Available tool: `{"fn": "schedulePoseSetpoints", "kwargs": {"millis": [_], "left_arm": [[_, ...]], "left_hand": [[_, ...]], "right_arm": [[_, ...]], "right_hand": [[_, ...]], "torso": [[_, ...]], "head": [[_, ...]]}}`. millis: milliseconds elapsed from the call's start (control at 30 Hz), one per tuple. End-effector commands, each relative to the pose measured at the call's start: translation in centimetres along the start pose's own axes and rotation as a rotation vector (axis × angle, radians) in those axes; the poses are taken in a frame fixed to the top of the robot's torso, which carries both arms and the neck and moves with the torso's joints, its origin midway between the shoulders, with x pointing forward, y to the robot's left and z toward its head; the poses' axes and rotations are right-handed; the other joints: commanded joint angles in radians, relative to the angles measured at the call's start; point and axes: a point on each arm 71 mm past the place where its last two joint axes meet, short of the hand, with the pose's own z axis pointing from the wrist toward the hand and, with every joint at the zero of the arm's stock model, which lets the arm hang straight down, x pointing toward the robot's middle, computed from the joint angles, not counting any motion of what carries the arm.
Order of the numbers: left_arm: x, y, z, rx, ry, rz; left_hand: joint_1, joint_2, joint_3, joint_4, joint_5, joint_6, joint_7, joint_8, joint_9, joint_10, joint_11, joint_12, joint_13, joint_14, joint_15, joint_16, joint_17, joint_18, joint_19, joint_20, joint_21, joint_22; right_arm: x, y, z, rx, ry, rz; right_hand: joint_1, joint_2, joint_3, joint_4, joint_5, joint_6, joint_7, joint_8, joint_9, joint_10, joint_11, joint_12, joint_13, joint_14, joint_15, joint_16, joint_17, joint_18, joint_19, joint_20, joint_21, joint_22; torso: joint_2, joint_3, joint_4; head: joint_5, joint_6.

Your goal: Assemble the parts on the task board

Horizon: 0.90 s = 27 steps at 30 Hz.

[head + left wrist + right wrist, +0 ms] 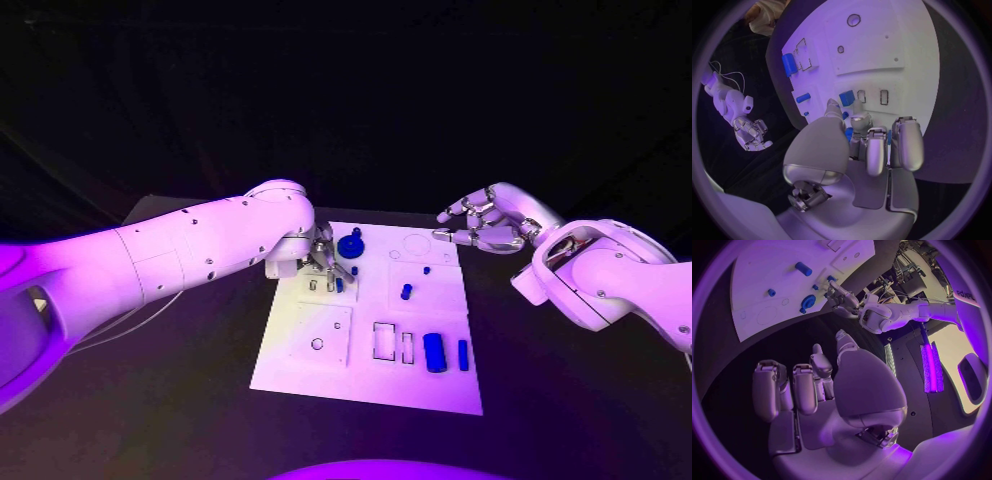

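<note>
at the far left corner of the task board (303,370), the left hand (320,262) is down over a small blue part (846,98) that lies beside two narrow upright slots. its fingers (877,150) are curled in towards the thumb just above the board; a trace of blue shows between them, but whether anything is pinched cannot be told. the right hand (483,226) hovers off the far right corner of the board, over the black surface (577,400), fingers curled nearly shut and holding nothing. judgement: the left hand is plainly the nearer, the part lying directly under its fingertips. other blue parts are placed thus: a round knob (351,246) just right of the left hand, a long block (434,353) at the near right, well apart from both hands.
</note>
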Motion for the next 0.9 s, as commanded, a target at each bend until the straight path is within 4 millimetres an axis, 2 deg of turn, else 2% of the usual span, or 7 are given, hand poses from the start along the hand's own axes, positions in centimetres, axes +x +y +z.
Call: {"fn": "schedulePoseSetpoints", "kwargs": {"millis": [33,467,700,900], "left_arm": [[0.27,-0.31,-0.02,0.014,0.028,0.003],[0.37,-0.39,-0.01,0.022,0.039,-0.001],[0.37,-0.37,0.0,0.025,0.043,-0.004],[0.4,-0.34,0.01,0.027,0.049,-0.001]], "left_hand": [[0.012,-0.001,0.001,-0.006,0.0,-0.003,-0.002,0.007,0.001,-0.005,-0.003,0.003,-0.001,0.107,-0.006,0.003,0.263,-0.017,0.005,0.001,0.005,0.001],[0.051,0.026,0.029,-0.017,0.0,-0.005,-0.002,0.008,0.007,-0.007,-0.004,0.004,0.001,0.107,-0.006,0.003,0.263,-0.017,0.004,0.001,0.009,0.007],[0.099,0.057,0.074,-0.035,0.001,-0.013,-0.004,0.0,0.007,-0.011,-0.006,0.0,-0.003,0.107,-0.007,0.003,0.263,-0.018,0.002,0.0,0.012,0.011],[0.132,0.066,0.109,-0.05,0.001,-0.018,-0.005,-0.009,0.005,-0.015,-0.007,-0.005,-0.006,0.107,-0.009,0.003,0.263,-0.018,0.002,-0.001,0.014,0.013]], "right_arm": [[0.14,0.02,0.02,-0.004,0.011,-0.009],[0.18,-0.04,0.08,-0.003,0.011,-0.009],[0.22,-0.06,0.08,-0.003,0.012,-0.009],[0.26,-0.08,0.08,-0.002,0.015,-0.009]], "right_hand": [[-0.001,0.012,-0.006,0.001,0.005,-0.007,-0.003,0.007,0.002,0.003,-0.002,0.002,-0.001,0.054,-0.005,-0.006,0.045,0.008,0.004,-0.006,-0.001,0.14],[-0.002,0.013,-0.006,0.002,0.006,-0.007,-0.003,0.007,0.002,0.003,-0.002,0.002,0.0,0.054,-0.005,-0.005,0.045,0.008,0.005,-0.006,0.0,0.141],[-0.001,0.015,-0.007,0.003,0.007,-0.007,-0.003,0.008,0.003,0.004,-0.002,0.003,0.0,0.053,-0.005,-0.007,0.043,0.009,0.004,-0.006,-0.001,0.14],[-0.001,0.016,-0.007,0.003,0.007,-0.007,-0.003,0.008,0.003,0.004,-0.002,0.003,0.001,0.053,-0.005,-0.006,0.044,0.008,0.004,-0.006,-0.001,0.14]], "torso": [[0.0,-0.0001,-0.0008],[0.001,0.0,0.0003],[0.001,-0.0003,-0.0003],[0.001,-0.0001,-0.0004]], "head": [[0.0,0.0],[0.0,-0.001],[0.001,-0.004],[0.002,-0.005]]}}
